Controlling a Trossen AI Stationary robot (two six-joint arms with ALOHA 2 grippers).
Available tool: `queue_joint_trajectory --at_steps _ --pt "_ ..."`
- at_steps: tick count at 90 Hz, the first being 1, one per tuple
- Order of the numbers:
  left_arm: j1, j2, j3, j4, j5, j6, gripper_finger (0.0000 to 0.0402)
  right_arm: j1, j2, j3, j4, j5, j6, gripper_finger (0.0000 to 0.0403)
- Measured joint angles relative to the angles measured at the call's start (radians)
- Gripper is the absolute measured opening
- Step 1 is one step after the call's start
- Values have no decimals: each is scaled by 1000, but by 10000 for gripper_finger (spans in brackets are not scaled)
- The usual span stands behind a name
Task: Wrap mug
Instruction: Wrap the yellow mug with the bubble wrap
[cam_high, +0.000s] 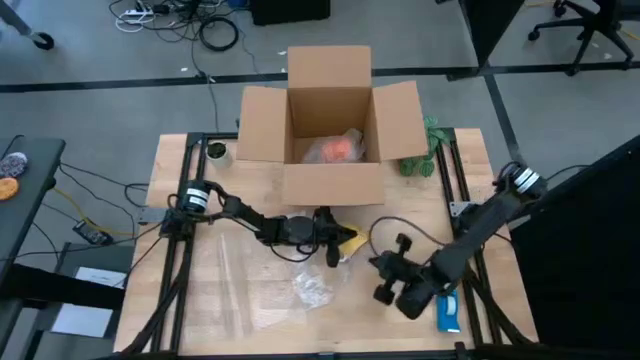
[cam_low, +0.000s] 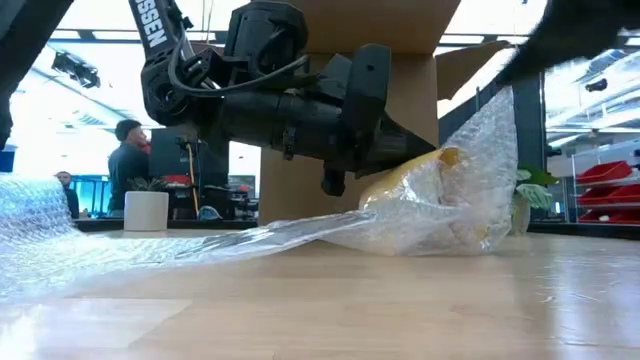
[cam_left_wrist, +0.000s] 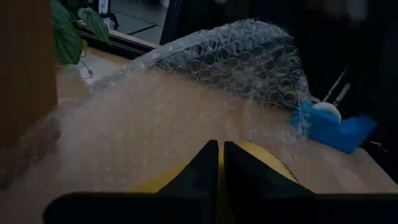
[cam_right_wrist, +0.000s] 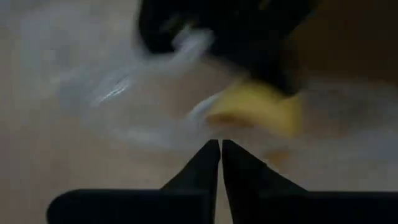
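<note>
Left gripper (cam_high: 335, 247): low over the table centre, just in front of the box (cam_high: 330, 125). Its fingers (cam_left_wrist: 211, 168) are pressed together in the left wrist view, pinching bubble wrap (cam_low: 440, 205) against a yellow mug (cam_high: 349, 241) that the wrap covers. The wrap rises in a peak on one side and trails flat across the table on the other.

Right gripper (cam_high: 385, 275): near the table's right front, angled toward the yellow mug, fingers together, nothing between them.

Mug (cam_high: 337, 150): yellow, on the table in the bubble wrap, at the left gripper's fingers.

A blue-and-white tape dispenser (cam_high: 448, 312) lies beside the right arm. A plant (cam_high: 425, 150) stands right of the box.
</note>
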Motion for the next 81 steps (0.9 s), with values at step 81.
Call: queue_joint_trajectory --at_steps 81 --pt "1 0 0 -1 -31 1 14 -193 -62 -231 346 -328 -181 0"
